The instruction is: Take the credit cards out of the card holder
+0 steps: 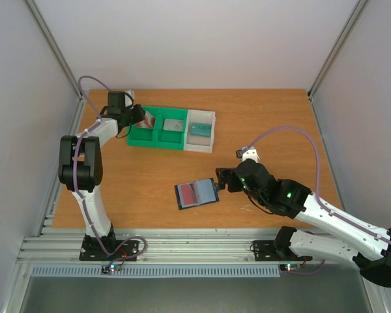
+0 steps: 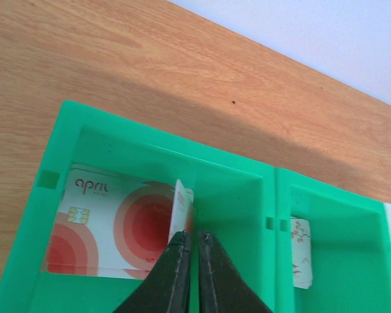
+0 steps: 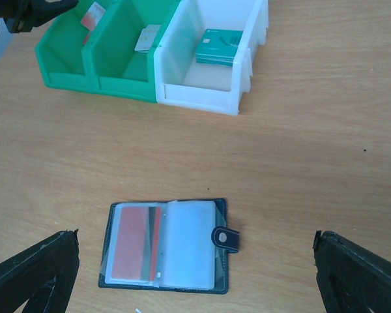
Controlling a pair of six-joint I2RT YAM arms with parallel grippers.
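From above, the wooden table (image 1: 274, 117) carries a tray (image 1: 158, 143) with two green compartments and one white one, set near the far left. The left gripper (image 1: 140, 119) reaches into the leftmost green compartment. The card holder (image 1: 197, 193) lies open and flat near the middle of the table, well apart from the tray. The right gripper (image 1: 219, 182) sits just beside its right edge, with nothing standing between them.

At the left wrist, green tray (image 2: 58, 150) walls surround the left gripper (image 2: 194, 236). Its jaws are almost together, with only a thin slit between them. A credit card (image 2: 181, 203) stands on edge right at the tips; I cannot tell whether it is pinched. Under it a flat card (image 2: 104, 225), white with red rings and a chip, lies on the compartment floor. A second card (image 2: 301, 251) with red marks lies in the next compartment.

At the right wrist, the right gripper (image 3: 195, 238) is spread wide, its fingers (image 3: 32, 277) at the lower corners, with nothing held. The card holder (image 3: 189, 244) lies between them on the table (image 3: 313, 163), black-edged, with clear pockets and its tab to the right. A red card (image 3: 133, 242) shows in its left pocket. Beyond it stands the tray (image 3: 202, 98), with teal cards (image 3: 218, 49) in the white compartment.
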